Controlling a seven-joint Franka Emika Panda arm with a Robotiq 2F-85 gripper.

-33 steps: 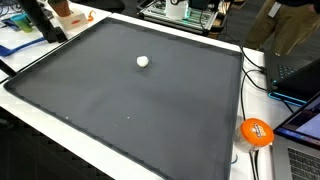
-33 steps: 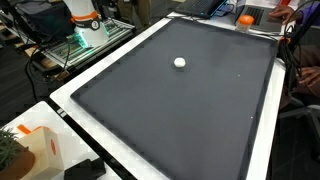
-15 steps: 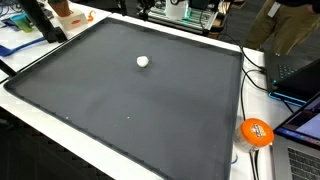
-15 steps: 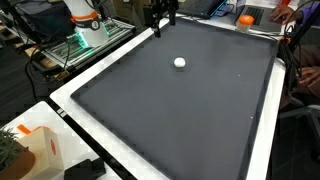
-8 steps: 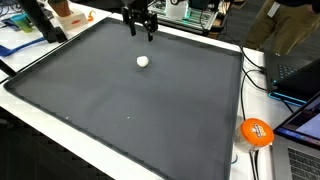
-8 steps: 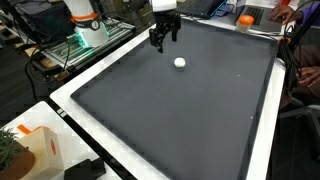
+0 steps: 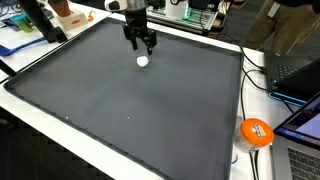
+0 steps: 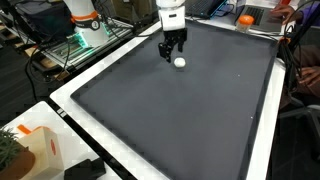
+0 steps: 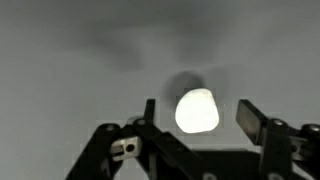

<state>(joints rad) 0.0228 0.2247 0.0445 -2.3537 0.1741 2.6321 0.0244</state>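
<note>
A small white ball [image 7: 143, 61] [image 8: 180, 63] lies on a large dark grey mat [image 7: 120, 100] [image 8: 180, 110], toward its far side. My gripper [image 7: 143, 47] [image 8: 171, 54] hangs just above the ball, pointing down. In the wrist view the white ball [image 9: 197, 111] sits between the two black fingers, with a gap on each side, and the gripper [image 9: 200, 118] is open. Nothing is held.
A white border frames the mat [image 7: 70, 150]. A jar with an orange lid sits beyond the mat's edge near cables and a laptop [image 7: 300, 70]. A black camera stand [image 7: 40, 20] and a pale box [image 8: 35, 150] stand off the mat's corners.
The gripper came in from the mat's far edge and dropped over the white ball. Its jaws have narrowed slightly. The ball has not moved.
</note>
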